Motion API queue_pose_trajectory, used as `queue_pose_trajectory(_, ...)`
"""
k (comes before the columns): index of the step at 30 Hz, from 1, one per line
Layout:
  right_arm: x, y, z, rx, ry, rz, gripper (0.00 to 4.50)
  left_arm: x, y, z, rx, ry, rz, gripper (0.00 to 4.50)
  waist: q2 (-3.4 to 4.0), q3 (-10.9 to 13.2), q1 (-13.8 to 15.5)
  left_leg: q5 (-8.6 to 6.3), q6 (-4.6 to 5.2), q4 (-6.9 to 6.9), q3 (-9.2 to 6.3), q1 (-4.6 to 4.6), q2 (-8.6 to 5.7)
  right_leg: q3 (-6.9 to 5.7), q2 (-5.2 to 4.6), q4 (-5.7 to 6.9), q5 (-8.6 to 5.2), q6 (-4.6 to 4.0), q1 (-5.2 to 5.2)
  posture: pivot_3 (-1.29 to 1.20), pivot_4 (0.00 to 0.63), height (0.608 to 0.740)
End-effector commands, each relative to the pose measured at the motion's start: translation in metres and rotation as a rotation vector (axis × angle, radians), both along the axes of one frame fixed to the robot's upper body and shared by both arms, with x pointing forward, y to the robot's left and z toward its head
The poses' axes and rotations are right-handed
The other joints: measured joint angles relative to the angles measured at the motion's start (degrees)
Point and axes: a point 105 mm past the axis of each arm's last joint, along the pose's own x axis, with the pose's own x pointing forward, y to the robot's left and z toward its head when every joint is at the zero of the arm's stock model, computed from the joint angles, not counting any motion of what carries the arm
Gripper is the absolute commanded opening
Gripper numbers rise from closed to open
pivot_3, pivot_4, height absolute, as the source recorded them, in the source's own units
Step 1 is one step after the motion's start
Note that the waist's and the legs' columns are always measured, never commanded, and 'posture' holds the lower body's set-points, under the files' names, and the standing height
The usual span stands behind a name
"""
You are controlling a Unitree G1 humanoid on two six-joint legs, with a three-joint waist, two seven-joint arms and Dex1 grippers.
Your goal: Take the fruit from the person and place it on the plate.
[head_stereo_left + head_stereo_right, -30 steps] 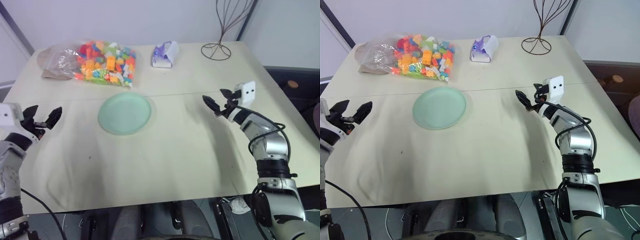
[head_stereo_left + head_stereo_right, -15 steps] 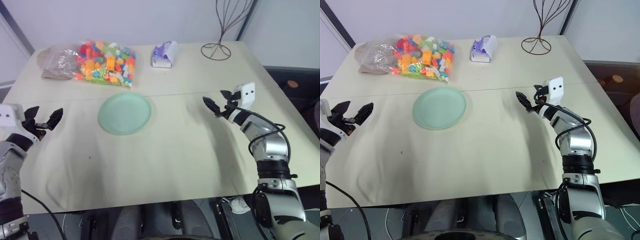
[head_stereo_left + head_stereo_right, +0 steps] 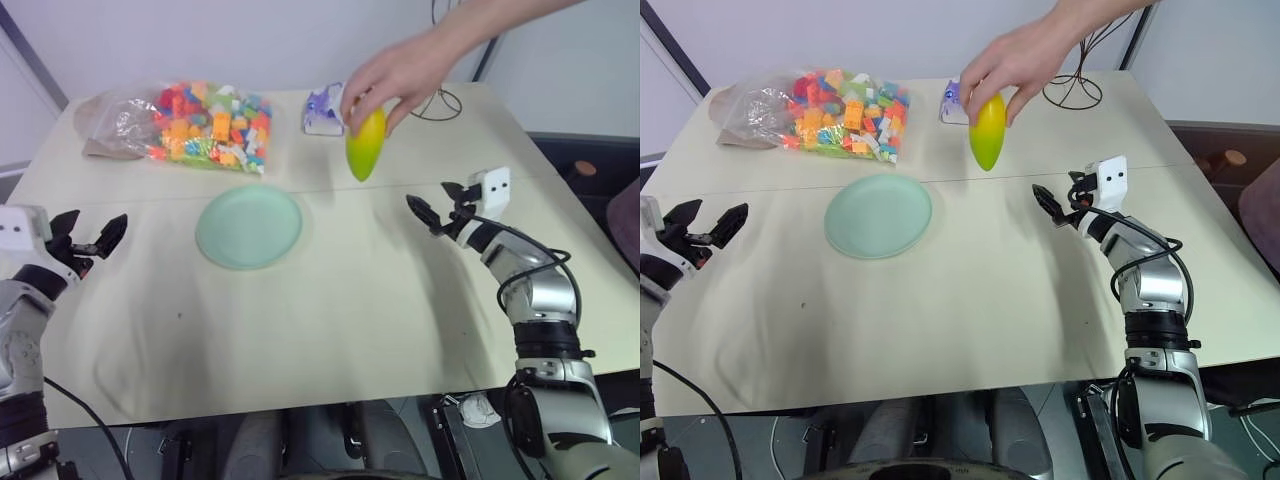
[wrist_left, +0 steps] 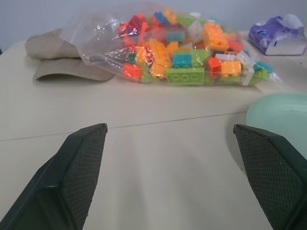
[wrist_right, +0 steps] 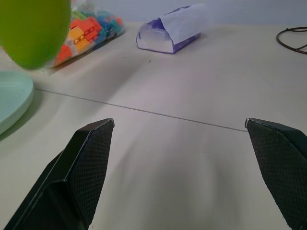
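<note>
One fruit [image 3: 366,143] | oval, yellow-to-green, in hand [image 3: 400,75] | both pincers apart, L [image 3: 88,240] R [image 3: 432,205]

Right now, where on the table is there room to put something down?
The near half of the table, between the plate and the right gripper, is bare. The plate itself is empty. The far edge is crowded: a bag of blocks, a tissue pack, a wire stand.

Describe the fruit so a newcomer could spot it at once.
Start at the beige table and find the mint-green plate. Above the table beyond it, a person's hand dangles the fruit. It alone is smooth, oval, yellow fading to green, unlike the bagged toy blocks.
</note>
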Motion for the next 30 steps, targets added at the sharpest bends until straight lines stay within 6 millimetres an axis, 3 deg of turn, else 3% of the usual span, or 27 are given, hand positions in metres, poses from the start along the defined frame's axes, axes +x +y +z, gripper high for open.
queue_pose_trajectory(1,-0.002,-0.001,0.018,-0.004,-0.063,0.0,4.5,0.0,-0.003,0.014,0.041,-0.047,-0.014,4.4,0.0,0.0,0.0,0.0,0.0,0.0,0.0,0.0,0.0,0.0,0.0,0.0,0.0,0.0,0.0,0.0,0.15,0.74)
queue_pose_trajectory(3,-0.002,-0.001,0.018,-0.005,-0.06,0.001,4.5,0.0,-0.015,0.021,-0.006,-0.061,-0.088,4.4,0.0,0.0,0.0,0.0,0.0,0.0,0.0,0.0,0.0,0.0,0.0,0.0,0.0,0.0,0.0,0.0,0.15,0.74)
queue_pose_trajectory(5,-0.003,-0.001,0.017,-0.009,-0.056,0.003,4.5,-0.007,-0.057,0.037,-0.049,-0.067,-0.331,4.4,-0.01,0.0,0.03,0.0,0.0,0.0,0.0,0.0,0.0,0.0,0.0,0.0,0.0,0.0,0.0,0.0,0.15,0.74)
queue_pose_trajectory(7,-0.002,-0.002,0.017,-0.01,-0.055,0.002,4.5,-0.016,-0.085,0.049,-0.063,-0.053,-0.494,4.4,-0.02,0.01,0.25,0.0,0.0,0.01,-0.01,-0.04,0.0,-0.01,-0.02,-0.01,0.0,0.0,0.0,0.0,0.15,0.74)
queue_pose_trajectory(11,-0.003,-0.003,0.018,-0.014,-0.054,-0.001,4.5,-0.022,-0.115,0.069,-0.038,-0.046,-0.663,4.4,0.01,0.02,0.01,0.0,0.0,0.01,-0.01,-0.01,-0.03,0.02,-0.03,-0.03,-0.01,-0.01,0.02,0.0,0.15,0.74)
queue_pose_trajectory(16,-0.011,0.003,0.025,-0.031,-0.053,0.039,4.5,-0.01,-0.122,0.079,-0.007,-0.066,-0.695,4.4,0.04,0.03,-0.21,0.0,0.0,0.0,0.0,0.04,0.0,-0.01,0.2,0.01,-0.02,-0.02,0.03,0.0,0.15,0.74)
queue_pose_trajectory(20,-0.023,0.035,0.037,-0.004,-0.071,0.141,4.5,-0.002,-0.124,0.077,0.002,-0.065,-0.703,4.4,0.05,0.04,-0.39,0.0,0.01,0.0,0.02,0.04,0.03,0.0,0.3,0.0,-0.02,0.0,0.01,0.0,0.15,0.74)
queue_pose_trajectory(25,-0.021,0.067,0.044,0.031,-0.085,0.197,4.5,0.006,-0.127,0.075,0.003,-0.072,-0.705,4.4,0.05,0.04,-0.18,0.0,0.0,0.0,0.01,0.03,0.07,0.0,0.34,0.0,-0.02,0.0,0.01,0.0,0.15,0.74)
queue_pose_trajectory(30,-0.012,0.084,0.047,0.057,-0.09,0.223,4.5,0.008,-0.127,0.074,0.003,-0.078,-0.702,4.4,0.05,0.04,-0.04,0.0,0.0,0.01,0.02,0.02,0.04,0.0,0.29,-0.01,-0.02,0.0,0.01,0.0,0.15,0.74)
